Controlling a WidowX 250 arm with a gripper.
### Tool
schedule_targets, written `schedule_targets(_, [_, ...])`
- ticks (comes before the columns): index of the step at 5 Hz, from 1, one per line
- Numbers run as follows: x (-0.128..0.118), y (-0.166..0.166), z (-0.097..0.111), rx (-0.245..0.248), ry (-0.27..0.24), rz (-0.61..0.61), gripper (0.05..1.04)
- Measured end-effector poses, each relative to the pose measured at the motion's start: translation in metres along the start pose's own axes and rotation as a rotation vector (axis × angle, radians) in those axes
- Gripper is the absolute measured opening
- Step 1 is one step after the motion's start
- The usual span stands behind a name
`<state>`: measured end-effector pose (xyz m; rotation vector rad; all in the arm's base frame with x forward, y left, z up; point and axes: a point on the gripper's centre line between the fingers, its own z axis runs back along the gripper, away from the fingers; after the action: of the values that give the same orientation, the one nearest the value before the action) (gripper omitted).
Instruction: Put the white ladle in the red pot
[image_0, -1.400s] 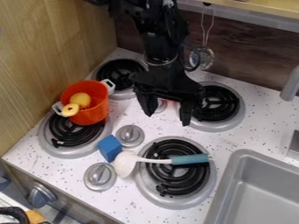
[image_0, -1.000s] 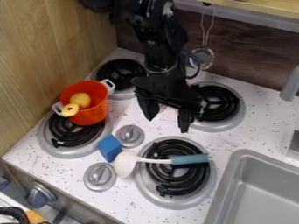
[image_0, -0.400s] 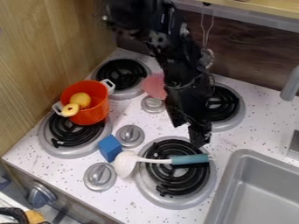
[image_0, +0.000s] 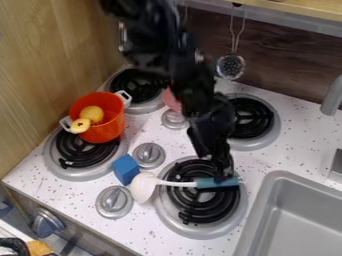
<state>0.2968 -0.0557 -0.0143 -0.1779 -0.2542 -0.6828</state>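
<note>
In the camera view, the black gripper (image_0: 220, 172) has come down to the blue handle (image_0: 214, 184) of the white ladle (image_0: 142, 187), low in the middle. It is open, not pinching. The ladle hasn't moved; it lies across a burner (image_0: 165, 216). It likely needs a good grab before going to the red pot (image_0: 107, 132), at left.
</note>
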Motion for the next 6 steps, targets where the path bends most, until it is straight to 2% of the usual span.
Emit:
schedule_targets(1, [-0.001,-0.013,-0.009,0.048,0.009,-0.061,0.999])
schedule_targets(2, [0.001,-0.013,-0.013,0.049,-0.005,-0.056,0.999])
schedule_targets(4, [0.002,-0.009,-0.019,0.037,-0.025,-0.055,0.913])
schedule_targets(5, [0.002,-0.009,-0.02,0.049,-0.043,-0.048,0.902])
schedule_targets(6, [0.003,-0.008,-0.022,0.049,-0.052,-0.06,0.607])
